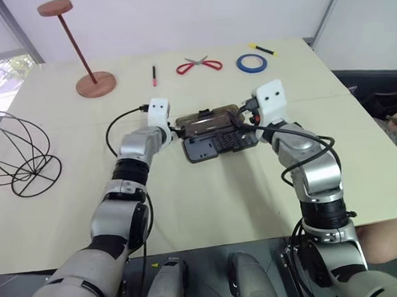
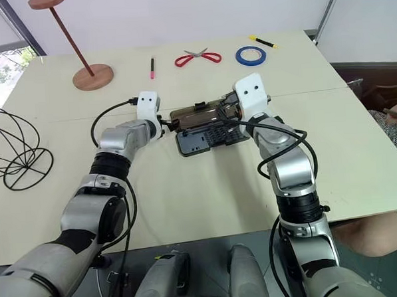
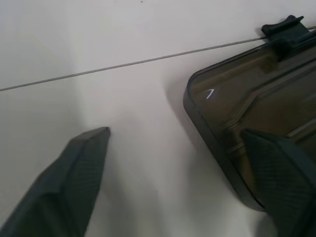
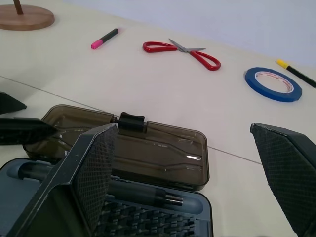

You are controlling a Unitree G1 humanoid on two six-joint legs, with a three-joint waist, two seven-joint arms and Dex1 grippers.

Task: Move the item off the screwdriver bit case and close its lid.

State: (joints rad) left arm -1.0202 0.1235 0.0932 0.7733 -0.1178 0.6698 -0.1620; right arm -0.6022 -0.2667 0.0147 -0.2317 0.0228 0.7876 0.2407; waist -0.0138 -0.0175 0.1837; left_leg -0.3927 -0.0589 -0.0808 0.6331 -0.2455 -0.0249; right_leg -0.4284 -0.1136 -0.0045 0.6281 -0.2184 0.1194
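Grey screwdriver bit case (image 1: 219, 145) lies open showing bit rows, both grippers (image 3: 182, 153) (image 4: 195, 170) spread beside it.

A wide, pale cream table (image 1: 208, 201) fills the space, with a thin seam running across its top. Behind its far edge rises a plain white wall (image 1: 178, 16) with a grey diagonal frame bar (image 1: 326, 12) at the far right corner. At the far left, a window (image 1: 1, 72) shows green foliage and daylight. The light is soft and even, casting faint shadows on the tabletop. Dark flooring (image 1: 368, 90) shows past the right edge.
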